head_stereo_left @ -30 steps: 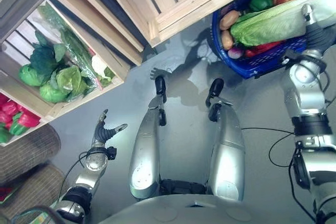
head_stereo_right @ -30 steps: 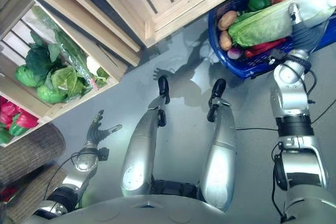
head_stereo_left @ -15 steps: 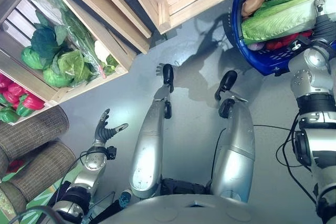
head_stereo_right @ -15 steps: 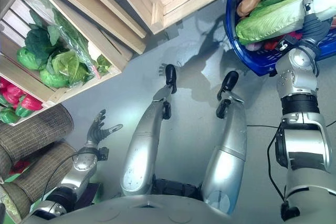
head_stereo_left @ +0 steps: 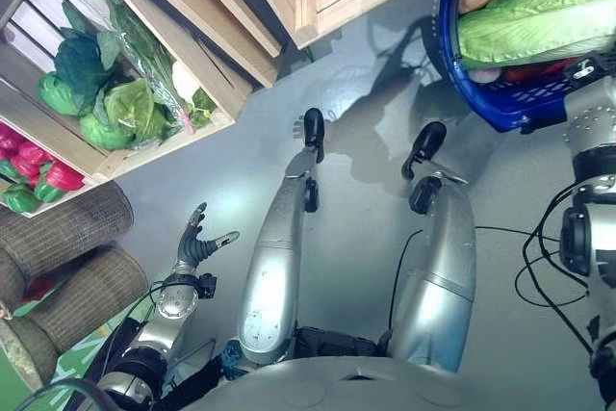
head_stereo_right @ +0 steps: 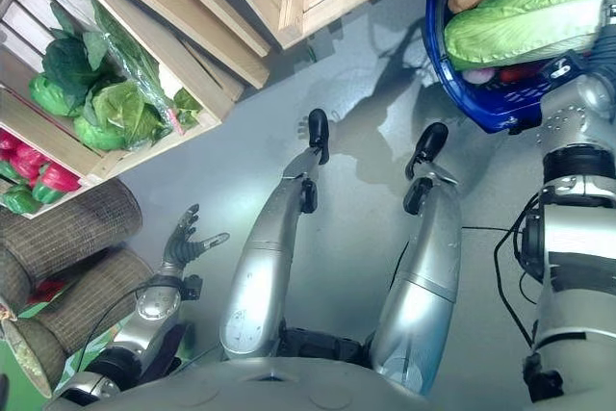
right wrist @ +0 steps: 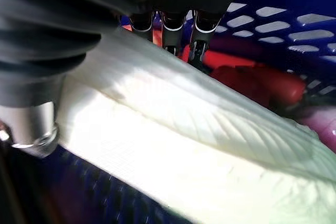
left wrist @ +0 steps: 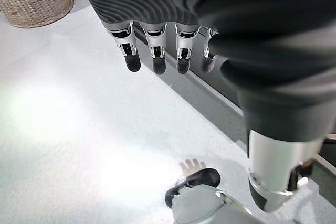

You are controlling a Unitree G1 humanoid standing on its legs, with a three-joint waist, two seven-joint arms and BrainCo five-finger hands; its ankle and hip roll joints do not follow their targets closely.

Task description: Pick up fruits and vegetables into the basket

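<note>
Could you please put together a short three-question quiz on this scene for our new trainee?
1. True or false: the left hand is holding a vegetable.
2. Which lies across the top of the blue basket? A) a long pale-green cabbage B) a bunch of bananas C) a loaf of bread
3. Fill in: the leafy greens sit in a wooden ____.

Key:
1. False; its fingers are spread over bare floor.
2. A; the cabbage lies over the other produce, with the right hand against it.
3. Crate.
</note>
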